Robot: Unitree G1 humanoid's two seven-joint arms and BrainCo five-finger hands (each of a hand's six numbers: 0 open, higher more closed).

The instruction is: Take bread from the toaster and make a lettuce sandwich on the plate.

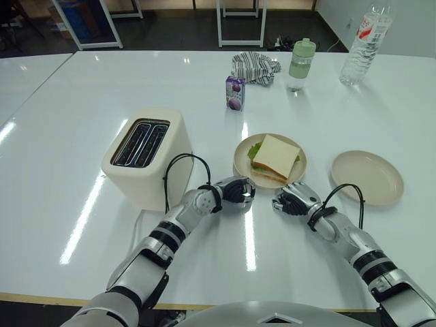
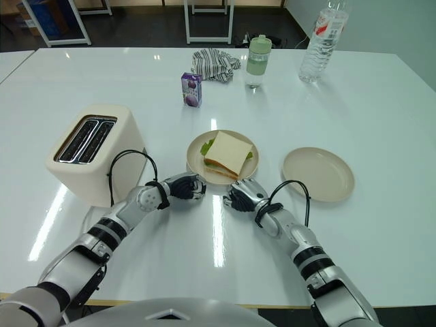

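Observation:
A cream toaster [image 1: 145, 155] stands at the left of the white table, its two slots dark with no bread showing. On a beige plate [image 1: 241, 158] in the middle lies a sandwich [image 1: 275, 157]: white bread on top, green lettuce [image 1: 254, 150] sticking out at the left, a second slice below. My left hand [image 1: 236, 190] rests on the table just in front of the plate's near-left rim, fingers curled, holding nothing. My right hand [image 1: 294, 199] sits in front of the plate's near-right rim, fingers curled and empty.
A second, bare beige plate [image 1: 368, 176] lies to the right. Farther back stand a small purple carton [image 1: 235, 93], a striped cloth [image 1: 254, 67], a green-lidded cup [image 1: 300, 64] and a clear water bottle [image 1: 363, 45]. My own black cord [image 1: 178, 165] loops beside my left forearm.

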